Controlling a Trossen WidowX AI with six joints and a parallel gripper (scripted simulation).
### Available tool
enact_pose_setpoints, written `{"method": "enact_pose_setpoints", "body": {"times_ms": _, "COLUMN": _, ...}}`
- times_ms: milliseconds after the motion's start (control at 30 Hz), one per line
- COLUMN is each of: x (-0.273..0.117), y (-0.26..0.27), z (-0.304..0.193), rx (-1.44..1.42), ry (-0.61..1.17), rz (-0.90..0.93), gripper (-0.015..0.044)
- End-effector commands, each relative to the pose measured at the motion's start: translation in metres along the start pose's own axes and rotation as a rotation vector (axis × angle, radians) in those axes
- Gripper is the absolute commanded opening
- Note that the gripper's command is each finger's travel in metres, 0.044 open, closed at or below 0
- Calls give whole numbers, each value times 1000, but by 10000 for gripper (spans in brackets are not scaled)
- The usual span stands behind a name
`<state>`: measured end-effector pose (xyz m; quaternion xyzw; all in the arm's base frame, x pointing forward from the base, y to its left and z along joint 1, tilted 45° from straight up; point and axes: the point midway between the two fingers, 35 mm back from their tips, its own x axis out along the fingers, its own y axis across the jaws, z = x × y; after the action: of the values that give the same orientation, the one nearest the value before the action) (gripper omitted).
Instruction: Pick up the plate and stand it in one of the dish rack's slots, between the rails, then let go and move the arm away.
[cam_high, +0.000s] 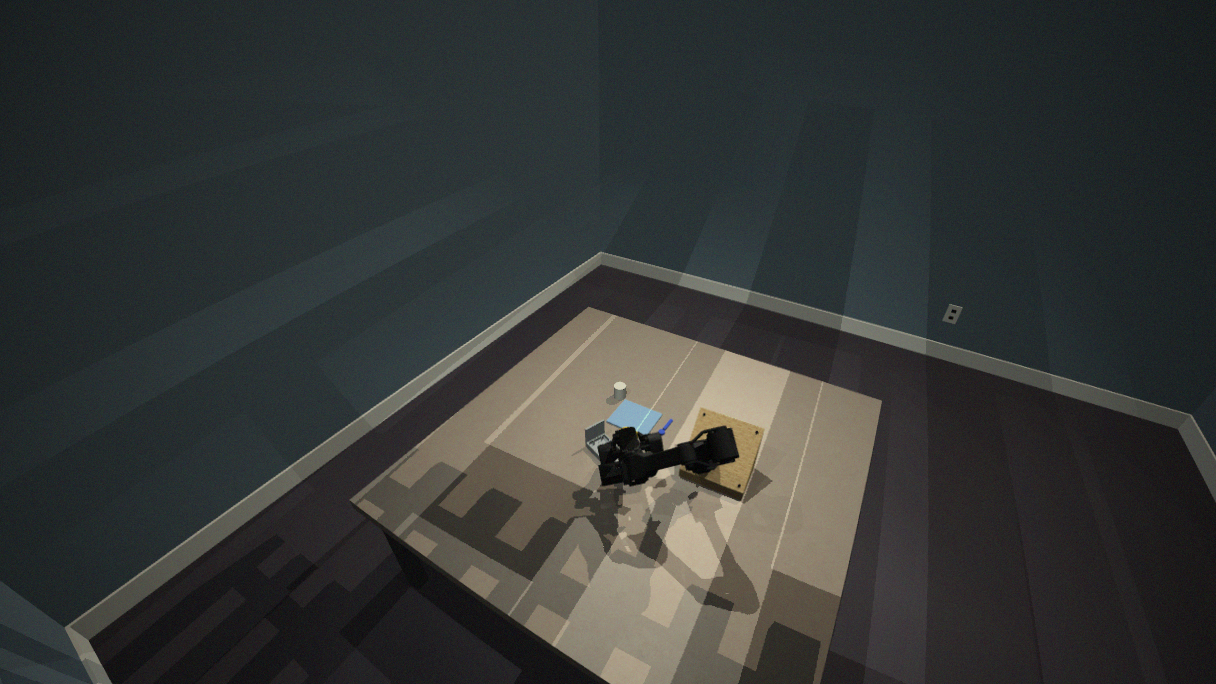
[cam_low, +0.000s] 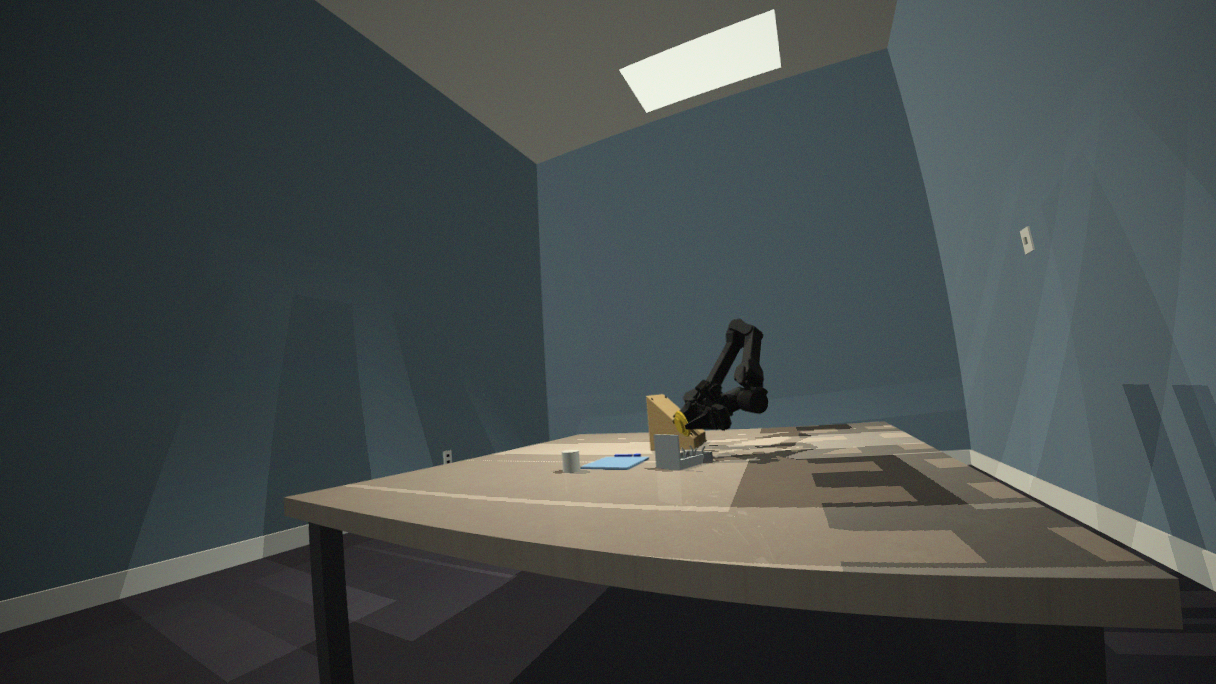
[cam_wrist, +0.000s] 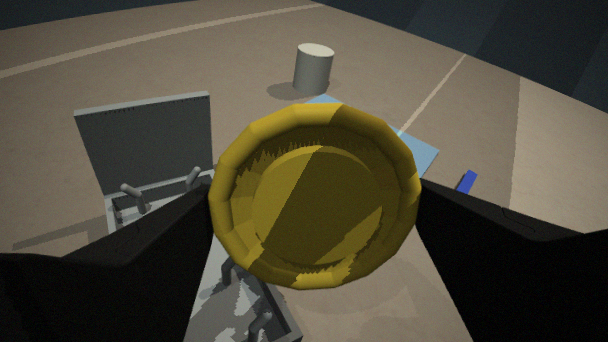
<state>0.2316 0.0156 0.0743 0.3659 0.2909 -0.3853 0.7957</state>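
The yellow plate (cam_wrist: 320, 200) (cam_low: 680, 421) is held off the table, its face toward the wrist camera; in the exterior view it looks steeply tilted. My gripper (cam_wrist: 314, 193) is shut on it, one black finger at each side of the rim. The grey dish rack (cam_wrist: 145, 142) (cam_low: 667, 452) (cam_high: 594, 433) stands on the table with a tall end panel and short bent pegs. In the wrist view the rack lies left of and below the plate, partly hidden by the left finger and the plate. In the top view the arm hides part of the rack and most of the plate.
A blue flat panel (cam_high: 633, 414) (cam_low: 612, 463) (cam_wrist: 420, 151) lies beyond the plate, with a blue stick (cam_high: 666, 426) (cam_low: 627, 455) (cam_wrist: 466, 181) near it. A pale cylinder (cam_high: 619, 391) (cam_low: 570, 461) (cam_wrist: 312, 71) stands past the panel. A sloped wooden block (cam_high: 750, 459) (cam_low: 659, 423) stands near the arm.
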Motion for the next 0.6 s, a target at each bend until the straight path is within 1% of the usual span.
{"method": "enact_pose_setpoints", "body": {"times_ms": 0, "x": -3, "y": 1, "z": -2, "rx": -6, "ry": -56, "rz": 64, "gripper": 0}}
{"method": "enact_pose_setpoints", "body": {"times_ms": 567, "x": -25, "y": 9, "z": -11, "rx": 5, "ry": -239, "rz": 333, "gripper": 0}}
